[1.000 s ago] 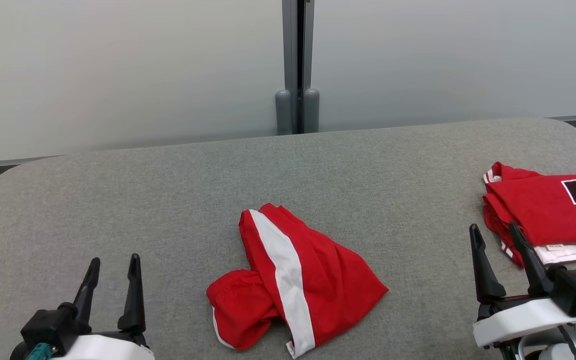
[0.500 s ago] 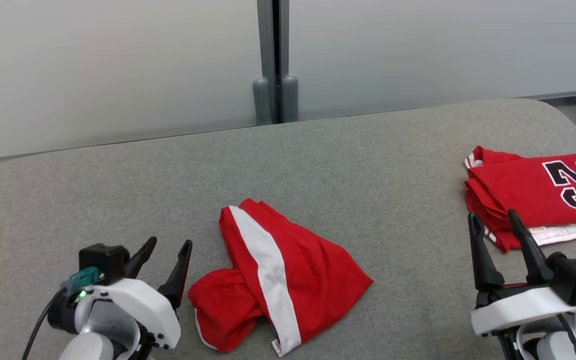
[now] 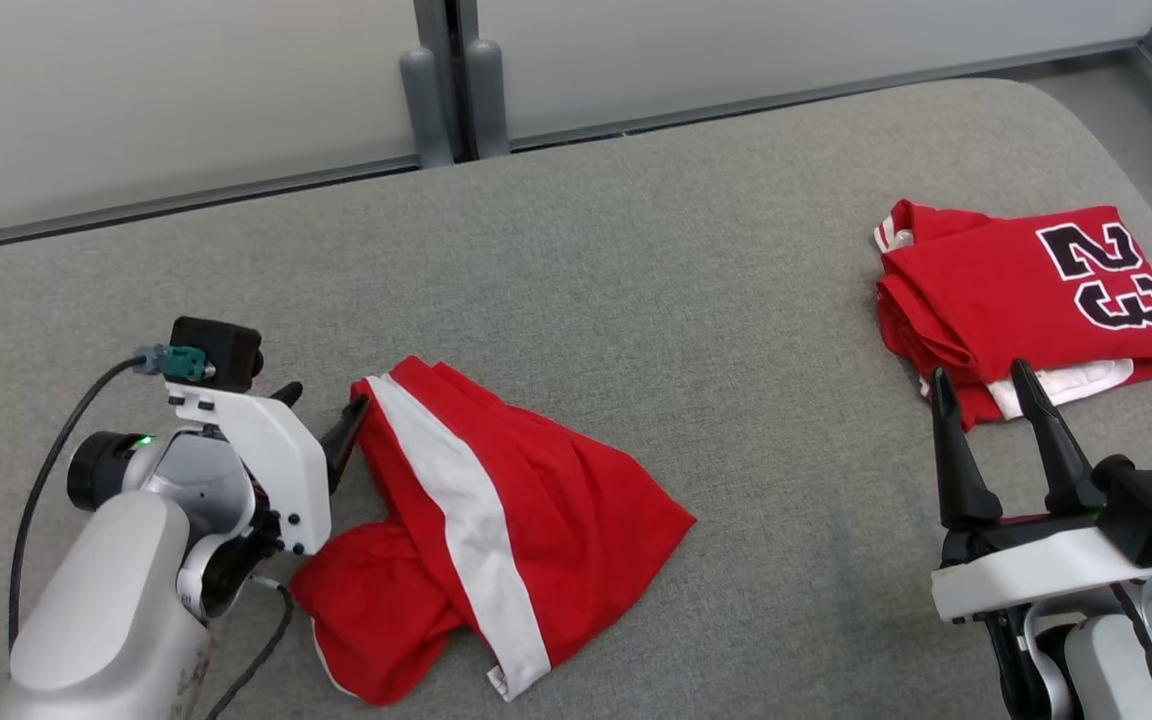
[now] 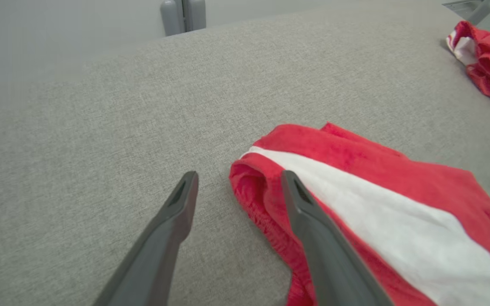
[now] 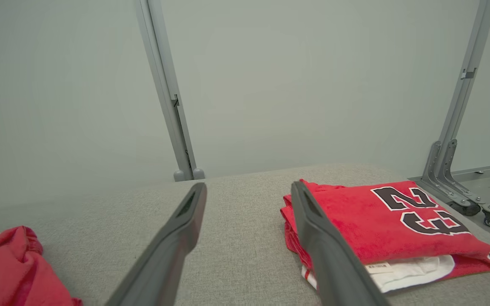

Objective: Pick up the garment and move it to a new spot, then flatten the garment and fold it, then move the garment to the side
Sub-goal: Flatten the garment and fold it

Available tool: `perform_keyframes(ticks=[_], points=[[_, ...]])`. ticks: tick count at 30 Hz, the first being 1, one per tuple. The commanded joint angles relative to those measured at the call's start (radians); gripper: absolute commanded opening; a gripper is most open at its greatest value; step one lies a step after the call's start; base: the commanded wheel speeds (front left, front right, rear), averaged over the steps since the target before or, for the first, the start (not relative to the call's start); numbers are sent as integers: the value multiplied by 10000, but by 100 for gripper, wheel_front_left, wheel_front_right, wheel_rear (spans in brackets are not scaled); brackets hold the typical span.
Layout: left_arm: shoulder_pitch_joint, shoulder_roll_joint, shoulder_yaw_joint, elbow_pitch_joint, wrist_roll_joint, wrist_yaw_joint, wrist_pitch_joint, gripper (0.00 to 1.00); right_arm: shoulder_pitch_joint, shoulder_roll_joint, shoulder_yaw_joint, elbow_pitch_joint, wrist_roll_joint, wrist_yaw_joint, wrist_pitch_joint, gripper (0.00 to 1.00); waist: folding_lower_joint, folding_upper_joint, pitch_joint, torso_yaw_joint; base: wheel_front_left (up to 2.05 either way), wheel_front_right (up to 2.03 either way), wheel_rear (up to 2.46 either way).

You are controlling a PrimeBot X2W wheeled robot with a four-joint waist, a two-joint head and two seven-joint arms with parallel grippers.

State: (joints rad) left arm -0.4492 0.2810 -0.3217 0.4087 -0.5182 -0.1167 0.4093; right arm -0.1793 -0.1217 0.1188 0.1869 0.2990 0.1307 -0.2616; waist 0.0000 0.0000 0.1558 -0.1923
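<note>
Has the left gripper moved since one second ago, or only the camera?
Yes. The left gripper went forward and right to the edge of the red shorts; earlier it stood apart.

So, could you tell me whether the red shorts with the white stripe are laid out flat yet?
Not yet: the red shorts lie crumpled on the grey surface, creased, with one end bunched up.

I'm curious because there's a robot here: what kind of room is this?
Probably a robot practice room, not a home: a grey padded table, plain frosted wall panels on metal posts, and a folded number 23 jersey plus crumpled red shorts.
</note>
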Motion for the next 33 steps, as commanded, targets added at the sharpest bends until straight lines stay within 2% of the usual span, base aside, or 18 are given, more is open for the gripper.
perform_keyframes(ticks=[1, 7, 11, 15, 16, 17, 26, 29, 30, 33], points=[[-322, 41, 16, 341, -137, -40, 100, 100, -149, 9, 15, -40, -72, 3, -45, 100, 0, 0, 372, -296, 0, 0, 0], [-1417, -67, -444, 1987, -407, -134, 376, 100, -424, 102, 19, -50, -94, 3, -45, 100, 0, 0, 878, -716, 0, 0, 0], [-1628, -279, -994, 2616, -747, -147, 359, 100, -423, 141, -17, -68, -110, 3, -45, 100, 0, 0, 955, -800, 0, 0, 0], [-1722, -231, -1380, 2907, -986, -151, 137, 98, -447, 154, -60, -54, -140, 3, -45, 100, 0, 0, 949, -796, 0, 0, 0], [-1895, -208, -1601, 3002, -1081, -140, -202, 16, -474, 150, -110, -34, -176, 3, -45, 100, 0, 0, 906, -736, 0, 0, 0], [-1964, -188, -1711, 3047, -1103, -141, -340, 0, -473, 145, -135, -31, -197, 3, -45, 100, 0, 0, 873, -691, 0, 0, 0], [-2085, -257, -2287, 2723, -1357, -142, -1843, 0, -180, 40, -191, 106, -180, 3, -45, 100, 0, 0, 202, -38, 0, 0, 0], [-1764, -285, -2202, 2302, -1415, -97, -2398, 0, -78, -46, -228, 160, -144, 3, -44, 100, 0, 0, -124, 360, 0, 0, 0], [-1467, -377, -2121, 1788, -1520, -42, -2674, 0, 41, -90, -260, 194, -128, 3, -45, 100, 0, 0, -326, 660, 0, 0, 0], [-1062, -461, -2053, 1160, -1758, -17, -2754, 0, 138, -164, -307, 220, -111, 3, -45, 100, 0, 0, -508, 986, 0, 0, 0]])
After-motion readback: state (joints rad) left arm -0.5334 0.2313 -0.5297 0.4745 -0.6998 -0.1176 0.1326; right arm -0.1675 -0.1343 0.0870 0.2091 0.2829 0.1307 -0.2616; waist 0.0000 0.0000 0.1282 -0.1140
